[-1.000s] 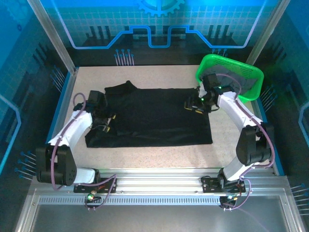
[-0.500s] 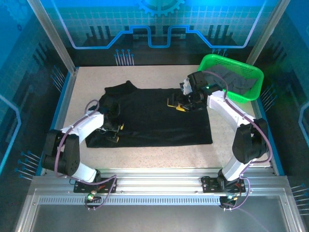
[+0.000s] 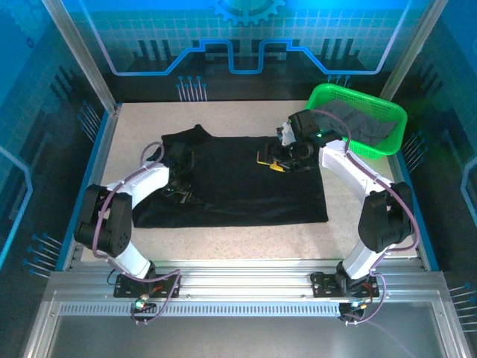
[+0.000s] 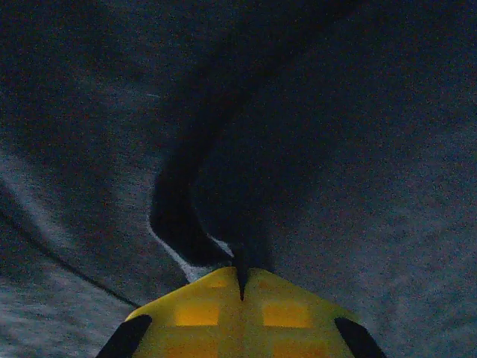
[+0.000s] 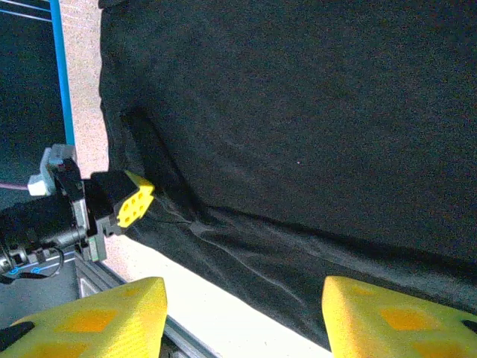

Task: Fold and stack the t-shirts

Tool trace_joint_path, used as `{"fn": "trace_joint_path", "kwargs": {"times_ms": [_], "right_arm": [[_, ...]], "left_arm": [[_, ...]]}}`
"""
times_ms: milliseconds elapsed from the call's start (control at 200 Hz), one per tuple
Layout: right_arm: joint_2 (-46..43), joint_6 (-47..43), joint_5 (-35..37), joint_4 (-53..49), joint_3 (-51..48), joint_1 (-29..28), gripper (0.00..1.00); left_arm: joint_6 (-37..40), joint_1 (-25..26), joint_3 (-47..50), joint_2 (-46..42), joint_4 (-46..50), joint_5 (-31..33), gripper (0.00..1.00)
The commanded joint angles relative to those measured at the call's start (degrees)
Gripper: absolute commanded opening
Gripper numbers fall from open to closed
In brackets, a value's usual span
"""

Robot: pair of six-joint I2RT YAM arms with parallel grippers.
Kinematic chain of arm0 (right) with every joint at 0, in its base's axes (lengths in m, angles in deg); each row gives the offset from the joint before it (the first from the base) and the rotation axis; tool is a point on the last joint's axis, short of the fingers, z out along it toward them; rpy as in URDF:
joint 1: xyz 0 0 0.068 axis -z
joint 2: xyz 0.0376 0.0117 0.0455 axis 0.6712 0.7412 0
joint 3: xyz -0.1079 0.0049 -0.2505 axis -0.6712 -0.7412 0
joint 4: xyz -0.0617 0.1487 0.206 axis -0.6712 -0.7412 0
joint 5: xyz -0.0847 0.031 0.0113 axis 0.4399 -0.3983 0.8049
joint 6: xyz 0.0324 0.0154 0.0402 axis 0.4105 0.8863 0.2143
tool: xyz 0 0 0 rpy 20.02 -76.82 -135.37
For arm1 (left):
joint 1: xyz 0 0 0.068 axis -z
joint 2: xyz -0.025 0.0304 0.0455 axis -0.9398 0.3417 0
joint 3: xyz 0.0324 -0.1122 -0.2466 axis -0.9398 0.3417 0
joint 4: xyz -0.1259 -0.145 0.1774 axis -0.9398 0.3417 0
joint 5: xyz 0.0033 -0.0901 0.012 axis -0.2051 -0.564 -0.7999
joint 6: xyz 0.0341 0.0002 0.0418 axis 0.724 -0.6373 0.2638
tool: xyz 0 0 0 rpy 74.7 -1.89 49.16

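A black t-shirt [image 3: 238,186] lies spread flat on the speckled table [image 3: 246,119]. My left gripper [image 3: 182,193] is down on the shirt's left part. In the left wrist view its yellow fingers [image 4: 201,313] are pressed together, with a raised fold of the black t-shirt [image 4: 223,186] pinched at their tips. My right gripper [image 3: 270,162] hovers over the shirt's upper middle, open, with nothing between its fingers [image 5: 97,317]. Below it the right wrist view shows the black cloth [image 5: 298,112] and the left gripper's yellow finger [image 5: 135,198] at the shirt's edge.
A bright green mesh basket [image 3: 320,95] stands at the back right with dark grey cloth [image 3: 365,123] in it. Blue-edged side walls [image 3: 95,160] and a metal rail [image 3: 238,280] along the front bound the table.
The left gripper has moved onto the shirt's left part and shut on a fold of cloth. The right gripper swung left over the shirt, then held still, staying open.
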Motion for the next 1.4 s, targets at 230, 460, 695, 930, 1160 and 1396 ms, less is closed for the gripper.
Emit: {"fn": "trace_joint_path", "kwargs": {"times_ms": [230,460,695,930,1160,1396], "right_arm": [[0.1,0.6,-1.5,-0.4,-0.7,0.8,0.58],[-0.1,0.8,-1.7,-0.6,-1.9,0.8,0.58],[-0.4,0.7,-1.9,-0.8,-3.3,0.8,0.58],[-0.1,0.6,-1.6,-1.1,-4.3,0.8,0.58],[-3.2,0.3,1.4,-0.1,-9.8,1.4,0.56],[-3.7,1.9,0.1,3.6,-15.1,1.6,0.47]], "left_arm": [[22.0,4.6,-18.8,15.0,14.4,2.1,0.0],[30.7,6.7,-27.2,21.3,17.4,4.2,0.0],[39.3,9.2,-31.2,24.2,16.5,5.3,0.05],[42.8,9.6,-34.9,24.9,20.5,7.7,0.52],[35.4,8.4,-20.9,4.9,12.7,12.4,0.37],[25.6,-2.0,-5.1,1.6,3.6,-2.8,0.11]]}}
